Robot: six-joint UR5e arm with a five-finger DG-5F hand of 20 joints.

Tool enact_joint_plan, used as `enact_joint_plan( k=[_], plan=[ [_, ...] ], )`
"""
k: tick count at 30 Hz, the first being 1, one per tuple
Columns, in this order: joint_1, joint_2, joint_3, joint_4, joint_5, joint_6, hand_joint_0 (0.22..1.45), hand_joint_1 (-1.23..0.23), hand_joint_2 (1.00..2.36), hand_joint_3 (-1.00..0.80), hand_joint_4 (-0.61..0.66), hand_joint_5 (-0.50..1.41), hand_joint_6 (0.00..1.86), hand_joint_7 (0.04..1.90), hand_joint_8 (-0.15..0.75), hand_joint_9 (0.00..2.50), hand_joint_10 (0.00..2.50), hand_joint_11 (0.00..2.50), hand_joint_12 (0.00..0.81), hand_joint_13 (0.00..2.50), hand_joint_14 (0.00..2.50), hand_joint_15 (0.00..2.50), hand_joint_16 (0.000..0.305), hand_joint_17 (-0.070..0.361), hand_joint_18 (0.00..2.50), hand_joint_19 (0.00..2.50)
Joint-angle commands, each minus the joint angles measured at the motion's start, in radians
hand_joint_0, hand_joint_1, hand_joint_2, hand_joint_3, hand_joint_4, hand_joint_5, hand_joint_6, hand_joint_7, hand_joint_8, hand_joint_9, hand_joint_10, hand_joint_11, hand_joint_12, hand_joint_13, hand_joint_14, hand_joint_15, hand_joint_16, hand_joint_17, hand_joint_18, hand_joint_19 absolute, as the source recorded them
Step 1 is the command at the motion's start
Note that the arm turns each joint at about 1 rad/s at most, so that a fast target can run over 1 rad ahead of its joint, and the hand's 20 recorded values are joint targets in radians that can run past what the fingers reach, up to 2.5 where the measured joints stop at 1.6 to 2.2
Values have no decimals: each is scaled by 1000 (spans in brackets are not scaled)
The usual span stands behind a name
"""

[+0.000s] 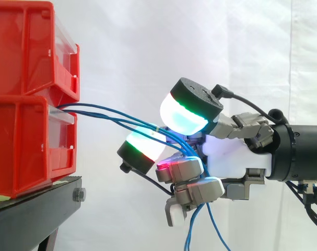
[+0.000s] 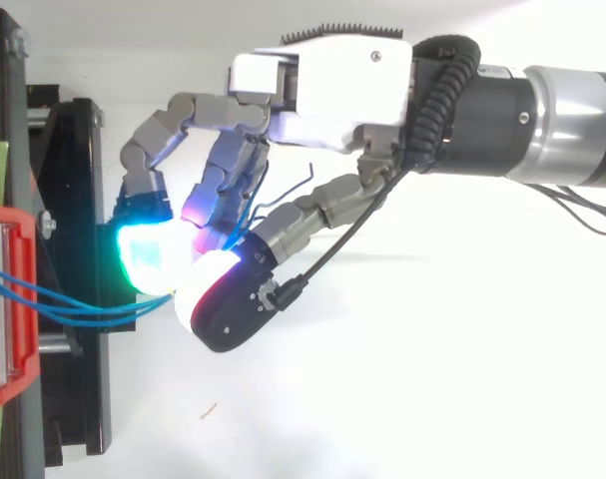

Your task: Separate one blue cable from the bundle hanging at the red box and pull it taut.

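Cables (image 1: pixel 142 124), blue, leave the front of the lower red bin (image 1: pixel 22 151) and run to the hand (image 1: pixel 236 157), whose fingers (image 1: pixel 192 107) are curled around them, ends dangling below.

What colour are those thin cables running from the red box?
The cables are blue, clearest in the side view.

**Blue cables strung out from the red box**

Several thin blue cables (image 1: pixel 111 116) leave the front of the lower red box (image 1: pixel 27 151), which sits at the end edge of the black stand (image 1: pixel 38 209). They run close together, sloping down to the hand, in shallow curves. The strands pass between the curled fingers of the hand (image 1: pixel 231 157). Their loose ends hang straight down below it.
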Motion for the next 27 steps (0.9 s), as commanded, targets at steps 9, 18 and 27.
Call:
enact_joint_plan(
  k=[9,18,27],
  plan=[
    [5,0,-7,32,20,1,562,-799,1000,-500,61,-214,872,931,233,1132,2,1816,330,1279,20,1491,49,109,826,712],
    [6,0,-9,32,26,1,624,-883,1001,-485,38,-234,862,939,212,1059,5,1818,319,1243,20,1493,49,111,785,707],
    [8,0,-9,32,27,-2,482,-794,1000,-500,70,-224,860,890,255,1109,29,1783,357,1286,16,1475,55,124,823,700]
  ],
)
